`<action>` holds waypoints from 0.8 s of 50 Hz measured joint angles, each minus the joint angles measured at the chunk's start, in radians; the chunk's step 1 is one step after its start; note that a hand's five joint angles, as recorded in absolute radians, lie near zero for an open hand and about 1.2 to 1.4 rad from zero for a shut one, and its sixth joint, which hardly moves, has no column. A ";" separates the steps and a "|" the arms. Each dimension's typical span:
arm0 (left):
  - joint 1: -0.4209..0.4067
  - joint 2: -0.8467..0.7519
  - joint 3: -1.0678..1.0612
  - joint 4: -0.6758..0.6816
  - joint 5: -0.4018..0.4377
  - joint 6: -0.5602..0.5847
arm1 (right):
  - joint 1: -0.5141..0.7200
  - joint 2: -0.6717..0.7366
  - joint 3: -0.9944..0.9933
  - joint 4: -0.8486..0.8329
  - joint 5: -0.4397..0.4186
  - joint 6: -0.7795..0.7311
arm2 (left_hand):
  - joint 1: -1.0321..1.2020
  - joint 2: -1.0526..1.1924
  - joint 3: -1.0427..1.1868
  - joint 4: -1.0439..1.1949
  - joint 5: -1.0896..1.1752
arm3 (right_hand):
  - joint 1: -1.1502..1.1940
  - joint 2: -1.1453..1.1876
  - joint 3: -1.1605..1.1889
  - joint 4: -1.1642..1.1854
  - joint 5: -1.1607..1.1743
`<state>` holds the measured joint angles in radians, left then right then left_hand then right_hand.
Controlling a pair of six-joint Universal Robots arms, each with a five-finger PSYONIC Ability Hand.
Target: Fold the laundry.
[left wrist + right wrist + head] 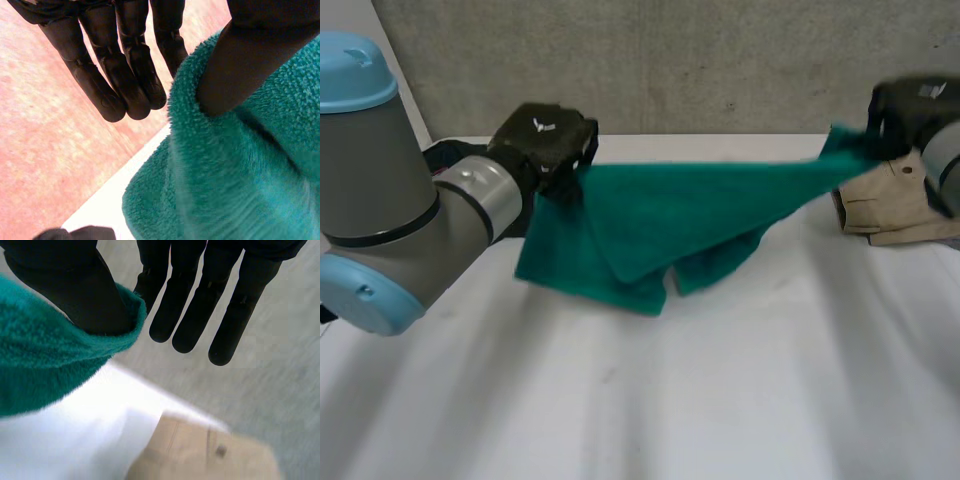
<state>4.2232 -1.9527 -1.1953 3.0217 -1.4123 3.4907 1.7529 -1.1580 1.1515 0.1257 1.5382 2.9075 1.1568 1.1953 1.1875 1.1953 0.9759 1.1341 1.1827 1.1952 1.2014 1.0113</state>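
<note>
Towel (660, 225): green, strung out in the air between the two hands. Its slack folds sag toward 6 o'clock and seem to brush the table (720, 400).
Long axis: runs across the head view from 9 o'clock to about 2 o'clock, with the right end a little higher.
Left hand (545, 140): at the 9 o'clock corner. Its fingers (130, 80) are straight and clear of the cloth, and the edge is hooked over the thumb (250, 60), but the grasp is closed.
Right hand (910, 110): at the 2 o'clock corner. Its fingers (200, 305) are straight and apart from the towel, whose edge drapes round the thumb (85, 290).
Bulk: the hanging folds lie nearer the left hand than the right hand.
Beige garment (895, 205): folded on the table at 6 o'clock from the right hand, just beside the towel's end.
Coming move: probably lifting the towel higher with the hands still apart. The right end needs to land clear of the beige garment, and a towel pinched in both hands could slip.
</note>
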 measured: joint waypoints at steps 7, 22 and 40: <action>0.010 -0.108 0.004 -0.029 -0.020 0.153 | 0.013 0.108 0.074 0.014 -0.002 -0.069 | 0.000 0.001 0.001 0.000 0.000 | 0.000 0.000 0.000 0.000 0.000; -0.057 -0.378 0.102 0.067 -0.126 0.235 | 0.031 0.254 0.042 -0.065 0.056 -0.059 | 0.000 0.001 0.002 0.003 0.000 | 0.000 0.000 0.000 0.000 0.000; 0.031 -0.294 0.591 0.686 -0.143 0.180 | 0.066 0.157 -0.279 -0.671 0.322 0.155 | 0.000 0.003 0.003 0.004 0.000 | 0.007 0.000 0.000 0.000 0.000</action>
<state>4.2543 -2.2466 -0.6047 3.7076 -1.5556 3.6706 1.8186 -1.0015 0.8729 -0.5451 1.8598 3.0627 1.1568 1.1981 1.1903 1.1994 0.9760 1.1413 1.1827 1.1953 1.2013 1.0113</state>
